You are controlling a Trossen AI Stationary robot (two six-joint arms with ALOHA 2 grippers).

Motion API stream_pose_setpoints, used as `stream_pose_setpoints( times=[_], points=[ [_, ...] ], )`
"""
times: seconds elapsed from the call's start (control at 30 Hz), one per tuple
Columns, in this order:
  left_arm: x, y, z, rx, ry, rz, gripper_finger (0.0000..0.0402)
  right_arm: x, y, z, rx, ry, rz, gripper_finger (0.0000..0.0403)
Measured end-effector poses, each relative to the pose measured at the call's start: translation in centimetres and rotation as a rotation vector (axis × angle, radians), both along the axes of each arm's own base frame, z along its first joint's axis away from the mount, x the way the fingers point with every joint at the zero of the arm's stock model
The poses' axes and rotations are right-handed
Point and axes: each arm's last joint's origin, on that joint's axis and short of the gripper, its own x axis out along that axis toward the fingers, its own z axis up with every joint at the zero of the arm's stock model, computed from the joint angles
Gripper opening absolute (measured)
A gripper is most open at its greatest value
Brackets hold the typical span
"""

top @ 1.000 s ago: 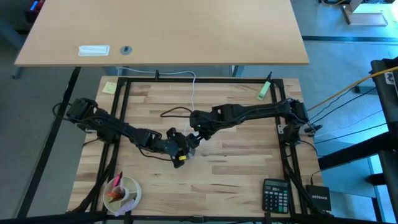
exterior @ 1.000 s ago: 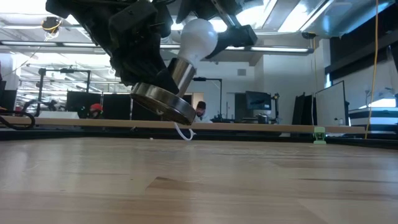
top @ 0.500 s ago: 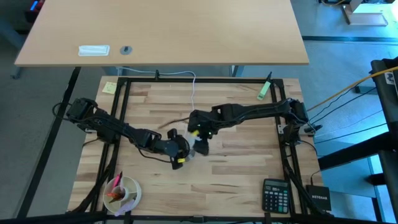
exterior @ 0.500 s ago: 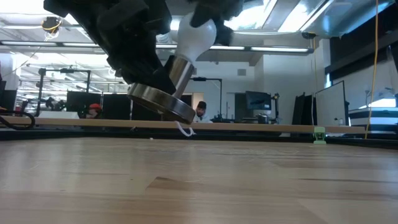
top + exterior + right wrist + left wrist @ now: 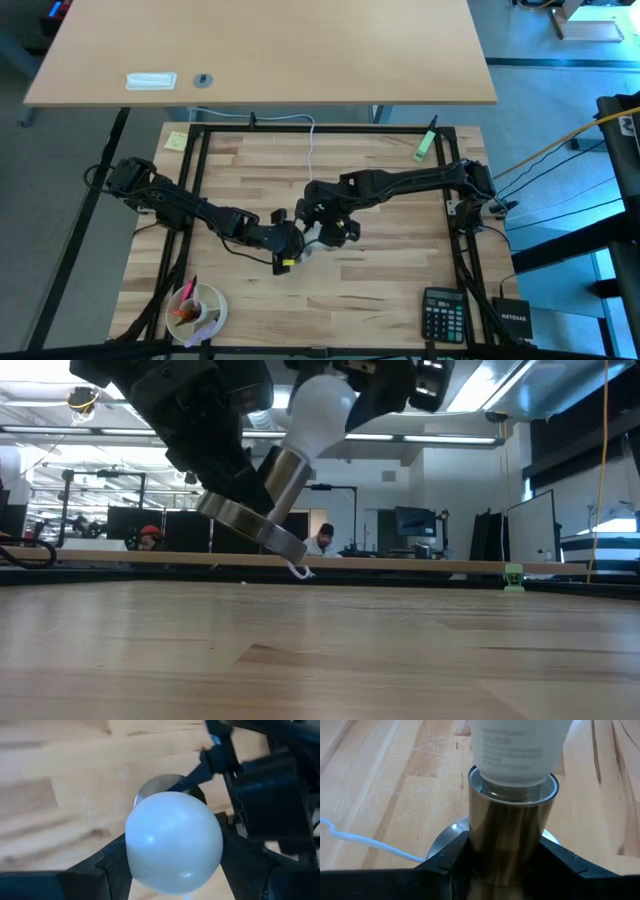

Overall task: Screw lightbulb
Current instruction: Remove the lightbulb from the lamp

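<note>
Beyond the far edge of the table (image 5: 400,650) lies an open workshop with ceiling strip lights, monitors and seated people; a second, paler desk (image 5: 260,50) stands behind the rig. On the wooden table itself, a calculator (image 5: 443,313) sits at the near right corner and a cup of small items (image 5: 197,309) at the near left, both well apart from the work.

Near the table's middle, the left gripper (image 5: 502,857) is clamped on the metal socket (image 5: 275,482), holding it lifted clear of the wood and tilted. Its thin white cord (image 5: 365,842) trails loose across the boards.

The right gripper (image 5: 172,852) holds the lightbulb (image 5: 322,408), fingers (image 5: 112,857) set either side of the white globe. The lightbulb's neck sits in the mouth of the socket; how far the thread has engaged cannot be seen.

Risks, as judged: with the socket tilted and unsupported, any misalignment between the two arms could cross-thread or jam the bulb. The smooth globe may slip in the fingers under turning load. Excess squeeze could crack it. The loose cord could snag.
</note>
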Motion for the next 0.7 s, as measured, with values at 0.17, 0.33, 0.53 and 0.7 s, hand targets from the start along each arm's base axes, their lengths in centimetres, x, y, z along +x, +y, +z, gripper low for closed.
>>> stream_pose_setpoints(
  times=[0.17, 0.33, 0.53, 0.7],
  points=[
    [0.01, 0.00, 0.01, -0.004, -0.001, 0.000, 0.0162, -0.04, -0.02, -0.02, -0.020, -0.004, 0.021, 0.0252],
    [0.04, -0.01, 0.01, -0.005, -0.004, 0.000, 0.0162, -0.02, -0.03, 0.03, 0.071, 0.047, -0.125, 0.0253],
    [0.06, 0.02, -0.02, -0.004, -0.004, 0.005, 0.0163, 0.12, -0.09, 0.16, 0.142, 0.073, -0.267, 0.0295],
    [0.11, 0.04, 0.00, -0.014, -0.009, 0.012, 0.0167, 0.21, -0.22, 0.88, 0.176, 0.071, -0.348, 0.0343]
  ],
)
